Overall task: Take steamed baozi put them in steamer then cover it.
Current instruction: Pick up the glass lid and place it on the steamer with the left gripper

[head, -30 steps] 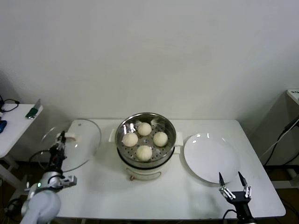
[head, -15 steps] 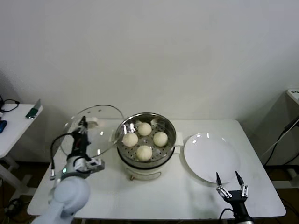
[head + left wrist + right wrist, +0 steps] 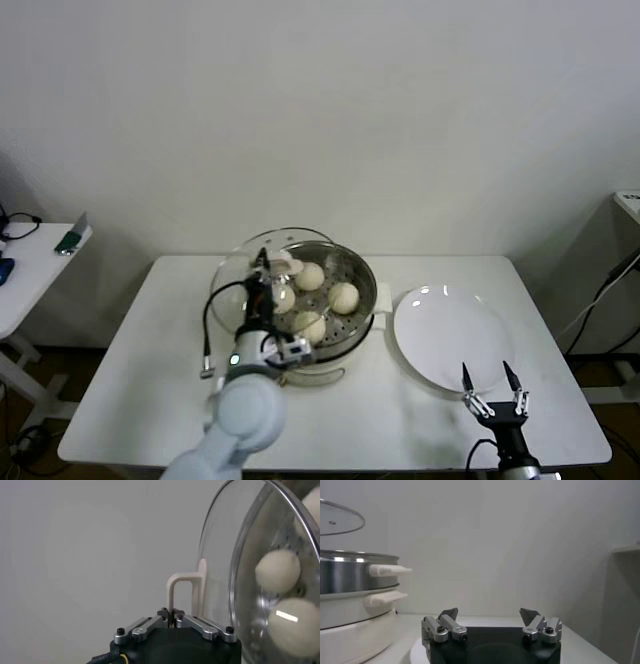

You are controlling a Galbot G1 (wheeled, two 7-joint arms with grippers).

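Observation:
Several pale baozi (image 3: 343,297) lie in the shiny steel steamer (image 3: 360,275), which sits on its cream pot base (image 3: 318,375) at mid-table. My left gripper (image 3: 262,276) is shut on the cream handle (image 3: 182,586) of the glass cover (image 3: 228,292). The cover hangs tilted over the steamer's left side. In the left wrist view two baozi (image 3: 278,570) show through the cover (image 3: 235,565), and the left gripper (image 3: 171,616) pinches the handle's leg. My right gripper (image 3: 491,381) stands open near the table's front right edge. The right wrist view shows the right gripper (image 3: 489,614) open, with the steamer (image 3: 350,575) and the cover (image 3: 337,522) off to one side.
A flat white plate (image 3: 450,335) lies right of the steamer, just behind the right gripper. A small side table (image 3: 35,255) with a few items stands at the far left. A cabinet edge (image 3: 628,205) shows at the far right. A white wall backs the table.
My left arm has lifted the cover from the table's left side and carried it rightwards to the steamer's left rim. The right gripper has barely shifted.

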